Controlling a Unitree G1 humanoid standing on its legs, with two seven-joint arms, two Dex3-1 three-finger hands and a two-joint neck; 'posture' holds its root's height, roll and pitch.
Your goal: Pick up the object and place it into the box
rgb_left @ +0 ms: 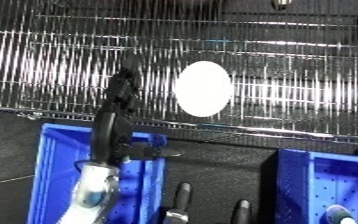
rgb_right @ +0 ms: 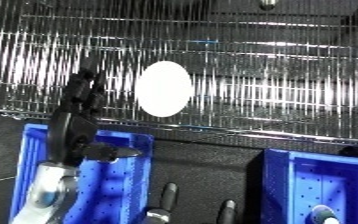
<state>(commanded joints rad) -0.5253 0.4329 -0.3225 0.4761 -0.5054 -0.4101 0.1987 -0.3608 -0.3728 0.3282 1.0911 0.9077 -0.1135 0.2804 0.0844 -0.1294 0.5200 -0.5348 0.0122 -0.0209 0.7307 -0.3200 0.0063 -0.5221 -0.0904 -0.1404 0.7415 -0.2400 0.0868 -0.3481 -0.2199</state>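
Note:
A white oval object (rgb_left: 202, 89) lies on a shiny wire shelf (rgb_left: 291, 60) that spans the upper half of the view. My left hand (rgb_left: 113, 127) reaches up from the lower left, with its fingers (rgb_left: 122, 82) straight and raised in front of the shelf's wires just left of the object. A small gap separates them. The hand is open and holds nothing, and its thumb (rgb_left: 153, 151) sticks out to the right. Two dark slender tips at the bottom edge may be my right hand (rgb_left: 182, 197). A blue bin (rgb_left: 55, 165) sits below the shelf, under my left forearm.
A second blue bin (rgb_left: 335, 175) stands at the lower right with something silvery (rgb_left: 340, 212) in it. A dark surface runs between the two bins. The shelf's front rail (rgb_left: 246, 129) crosses just above the bins.

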